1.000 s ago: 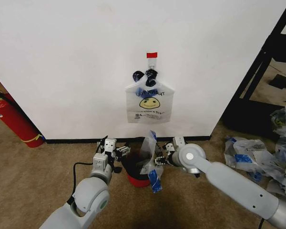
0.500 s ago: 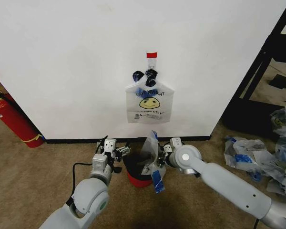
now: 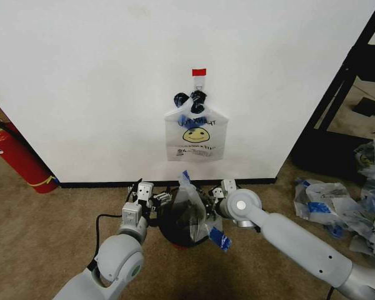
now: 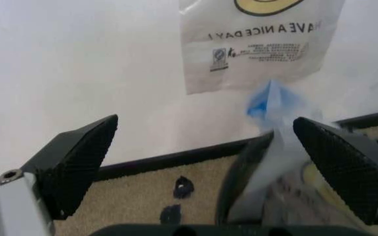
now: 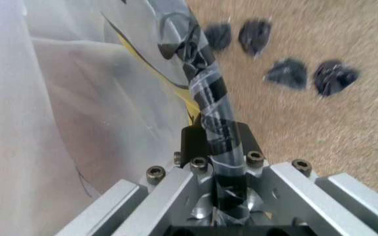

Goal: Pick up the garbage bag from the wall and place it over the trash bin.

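Observation:
The garbage bag point(image 3: 189, 209), thin and translucent with blue tape on its handles, is draped over the mouth of the red, black-rimmed trash bin point(image 3: 169, 229) on the carpet by the wall. My right gripper point(image 3: 211, 201) is at the bin's right side, shut on the bag's twisted, taped handle point(image 5: 208, 103); the bag's film point(image 5: 64, 98) spreads beside it. My left gripper point(image 3: 155, 201) hovers at the bin's left side, open, with nothing between its fingers point(image 4: 77, 164). Ahead of it are the bin's rim point(image 4: 238, 182) and the bag point(image 4: 274, 147).
A smooth smiley bag point(image 3: 197, 134) hangs from a wall hook under red tape point(image 3: 199, 72). A red fire extinguisher point(image 3: 15, 156) leans at the left. A black shelf frame point(image 3: 337, 100) and a heap of bags point(image 3: 356, 200) are at the right. Dark scraps point(image 5: 294, 73) lie on the carpet.
My right gripper has moved left, pulling the bag across the bin's mouth; the bag has spread wider and its loose blue handle has swung to the right. The left arm has stayed put.

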Robot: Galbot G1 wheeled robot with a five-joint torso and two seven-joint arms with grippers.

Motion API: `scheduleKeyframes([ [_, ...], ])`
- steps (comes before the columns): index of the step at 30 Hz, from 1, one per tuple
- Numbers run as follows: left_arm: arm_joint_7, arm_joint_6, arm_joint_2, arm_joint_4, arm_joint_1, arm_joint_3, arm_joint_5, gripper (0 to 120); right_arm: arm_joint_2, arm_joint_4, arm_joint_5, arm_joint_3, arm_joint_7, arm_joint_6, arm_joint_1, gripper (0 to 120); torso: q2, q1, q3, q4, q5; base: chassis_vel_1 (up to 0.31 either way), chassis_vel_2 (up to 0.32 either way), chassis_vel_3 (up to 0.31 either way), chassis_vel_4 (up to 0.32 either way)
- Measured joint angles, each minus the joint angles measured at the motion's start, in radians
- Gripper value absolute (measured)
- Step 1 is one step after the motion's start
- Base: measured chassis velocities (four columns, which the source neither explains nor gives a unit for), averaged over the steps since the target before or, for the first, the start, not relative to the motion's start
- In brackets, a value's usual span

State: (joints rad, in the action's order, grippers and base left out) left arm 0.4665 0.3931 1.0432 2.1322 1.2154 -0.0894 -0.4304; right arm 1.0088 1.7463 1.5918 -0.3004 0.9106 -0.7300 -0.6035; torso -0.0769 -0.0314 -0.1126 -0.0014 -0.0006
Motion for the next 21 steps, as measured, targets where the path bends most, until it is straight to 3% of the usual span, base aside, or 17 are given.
scheduleKeyframes([
  [5, 0.013, 0.048, -0.052, 0.064, -0.035, 0.018, -0.093, 100, -0.007, 0.131, -0.032, 0.110, 0.052, 0.073, -0.084, 0, 0.000, 0.000, 0.000, 0.0001, -0.0003, 0.000, 0.000, 0.000, 0.000],
  [9, 0.020, 0.070, -0.078, 0.088, -0.064, 0.037, -0.143, 100, -0.017, 0.164, -0.055, 0.130, 0.058, 0.095, -0.113, 0, 0.000, 0.000, 0.000, 0.0002, -0.0004, 0.000, 0.000, 0.000, 0.000],
  [10, 0.031, 0.094, -0.103, 0.109, -0.092, 0.058, -0.211, 100, -0.025, 0.190, -0.082, 0.149, 0.061, 0.112, -0.146, 0, 0.000, 0.000, 0.000, -0.0006, -0.0003, 0.000, 0.000, 0.000, 0.000],
  [11, 0.047, 0.122, -0.127, 0.125, -0.125, 0.086, -0.286, 100, -0.026, 0.217, -0.120, 0.181, 0.062, 0.125, -0.183, 0, 0.000, 0.000, 0.000, 0.0008, 0.0000, 0.000, 0.000, 0.000, 0.000],
  [13, 0.097, 0.174, -0.159, 0.145, -0.226, 0.141, -0.446, 100, -0.022, 0.249, -0.209, 0.229, 0.058, 0.149, -0.259, 0, 0.000, 0.000, 0.000, 0.0003, -0.0003, 0.000, 0.000, 0.000, 0.000],
  [15, 0.123, 0.197, -0.167, 0.144, -0.273, 0.163, -0.527, 99, -0.020, 0.257, -0.255, 0.244, 0.053, 0.158, -0.290, 0, 0.000, 0.000, 0.000, -0.0006, 0.0006, 0.000, 0.000, 0.000, 0.000],
  [16, 0.159, 0.224, -0.167, 0.131, -0.338, 0.192, -0.638, 98, -0.015, 0.269, -0.336, 0.273, 0.038, 0.171, -0.336, 0, 0.000, 0.000, 0.000, 0.0001, 0.0007, 0.000, 0.000, 0.000, 0.000],
  [17, 0.159, 0.224, -0.167, 0.131, -0.338, 0.192, -0.638, 98, -0.015, 0.269, -0.336, 0.273, 0.038, 0.171, -0.336, 0, 0.000, 0.000, 0.000, 0.0001, 0.0007, 0.000, 0.000, 0.000, 0.000],
  [18, 0.221, 0.251, -0.151, 0.099, -0.456, 0.251, -0.795, 95, -0.005, 0.294, -0.444, 0.328, 0.012, 0.191, -0.404, 0, 0.000, 0.000, 0.000, -0.0002, -0.0008, 0.000, 0.000, 0.000, 0.000],
  [21, 0.305, 0.265, -0.105, 0.028, -0.623, 0.368, -0.974, 94, 0.004, 0.326, -0.595, 0.397, -0.050, 0.228, -0.514, 0, 0.000, 0.000, 0.000, -0.0003, 0.0000, 0.000, 0.000, 0.000, 0.000],
])
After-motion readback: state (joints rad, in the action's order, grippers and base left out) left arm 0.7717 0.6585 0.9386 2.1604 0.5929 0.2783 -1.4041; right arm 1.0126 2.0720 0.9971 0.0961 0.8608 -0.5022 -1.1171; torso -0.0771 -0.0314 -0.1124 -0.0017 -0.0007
